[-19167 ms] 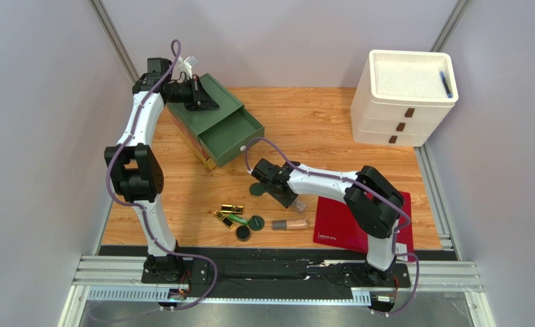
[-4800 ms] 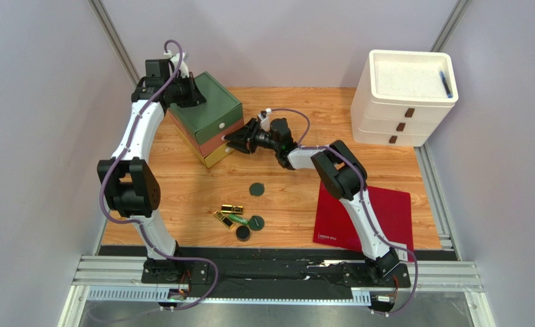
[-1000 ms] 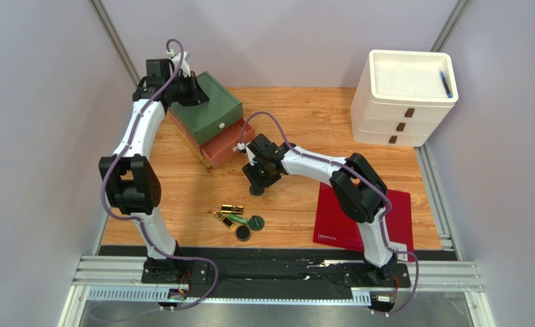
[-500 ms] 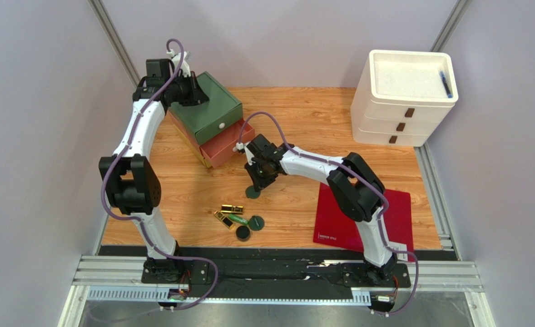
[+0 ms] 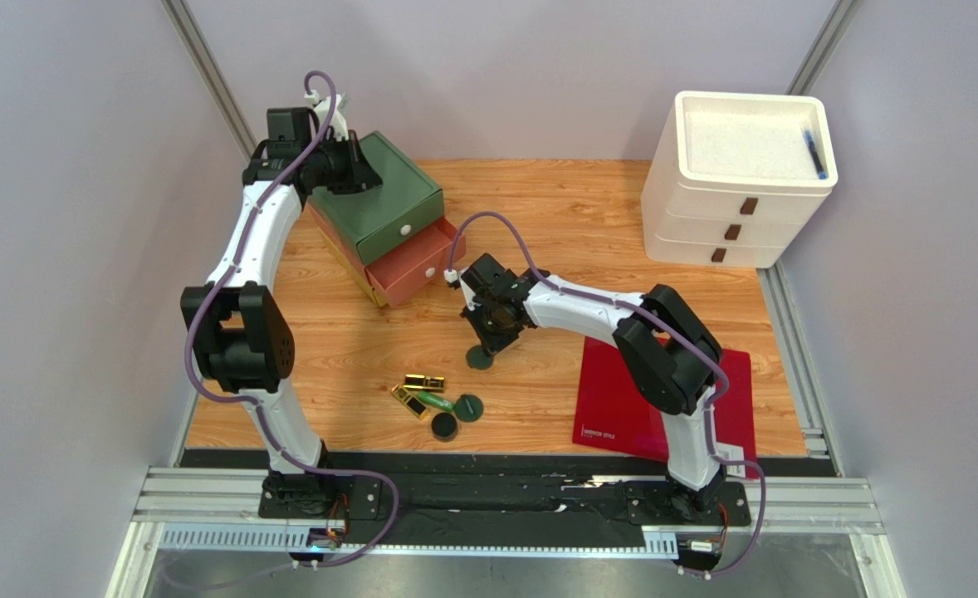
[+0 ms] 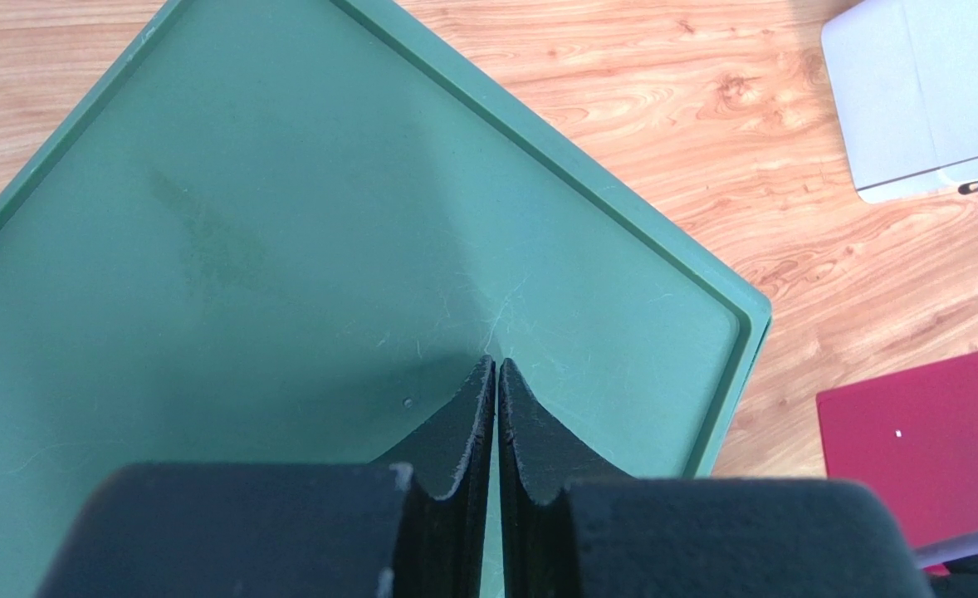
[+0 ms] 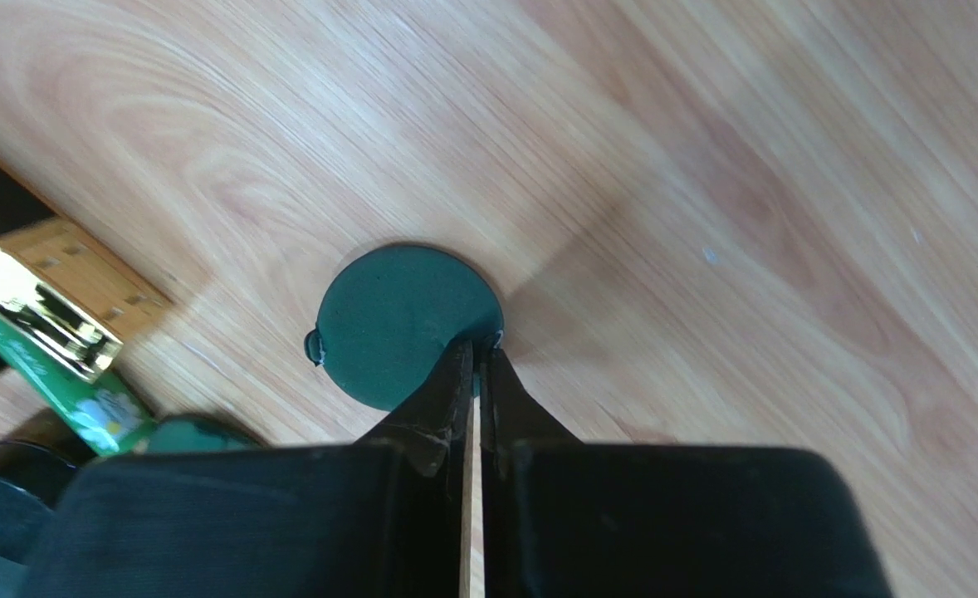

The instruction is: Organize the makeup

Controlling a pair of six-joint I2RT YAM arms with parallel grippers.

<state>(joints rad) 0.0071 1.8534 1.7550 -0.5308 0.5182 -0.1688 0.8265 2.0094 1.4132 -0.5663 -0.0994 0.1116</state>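
One dark green round compact (image 5: pixel 479 358) (image 7: pixel 394 324) lies flat on the wooden table. My right gripper (image 5: pixel 497 339) (image 7: pixel 475 346) points down at it, shut, with its tips over the compact's rim and nothing visible between them. More makeup lies nearer the front: gold lipstick tubes (image 5: pixel 426 381) (image 7: pixel 33 312), a green tube (image 5: pixel 432 401) (image 7: pixel 95 399) and two more compacts (image 5: pixel 467 405). My left gripper (image 5: pixel 354 168) (image 6: pixel 495 364) is shut and empty, resting over the flat green top of the drawer unit (image 6: pixel 270 224).
The stacked drawer unit (image 5: pixel 388 199) stands at the back left, its coral middle drawer (image 5: pixel 417 265) pulled out. A white drawer unit (image 5: pixel 737 175) stands at the back right. A flat red sheet (image 5: pixel 662 399) lies front right, under my right arm.
My right gripper has shut and shifted slightly right and toward the front. The compact under it slid a little the same way. The left arm has not moved.
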